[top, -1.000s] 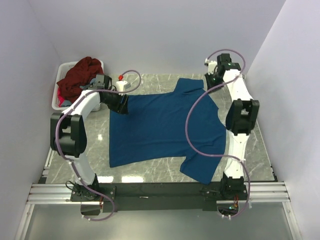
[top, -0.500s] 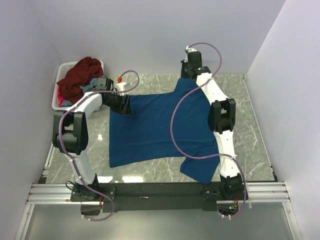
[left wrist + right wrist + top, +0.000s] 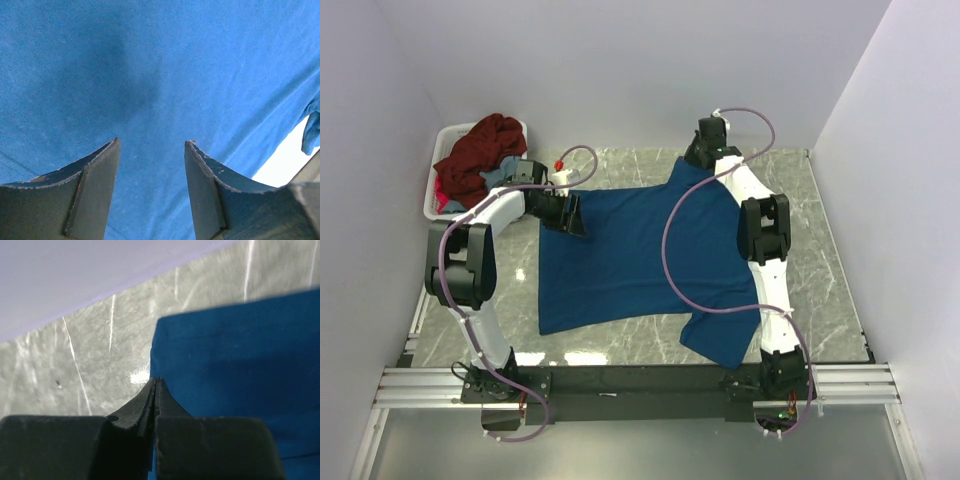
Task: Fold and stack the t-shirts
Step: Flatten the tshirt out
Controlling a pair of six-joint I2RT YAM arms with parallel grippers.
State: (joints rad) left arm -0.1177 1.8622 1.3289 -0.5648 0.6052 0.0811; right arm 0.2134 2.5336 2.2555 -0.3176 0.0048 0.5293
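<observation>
A deep blue t-shirt (image 3: 640,250) lies spread flat on the marble table (image 3: 830,260), one sleeve at the far edge and one near the front. My left gripper (image 3: 572,213) hovers open over its far-left corner; in the left wrist view blue cloth (image 3: 150,75) fills the gap at the gripper (image 3: 152,141), with nothing pinched. My right gripper (image 3: 703,155) is at the far sleeve, shut. Its tips (image 3: 156,379) meet at the sleeve's left edge (image 3: 240,355), and no cloth shows between them. A dark maroon t-shirt (image 3: 475,150) is heaped over a grey-blue one (image 3: 502,172) in the basket.
The white plastic basket (image 3: 438,140) stands off the table's far-left corner. Pale walls close in the back and both sides. Bare marble (image 3: 500,290) lies left of the shirt. The right arm's purple cable (image 3: 670,270) loops over the shirt.
The right arm swung from the far-right corner leftwards to the shirt's far sleeve, then came down to it, and its jaws closed. The left arm has barely moved.
</observation>
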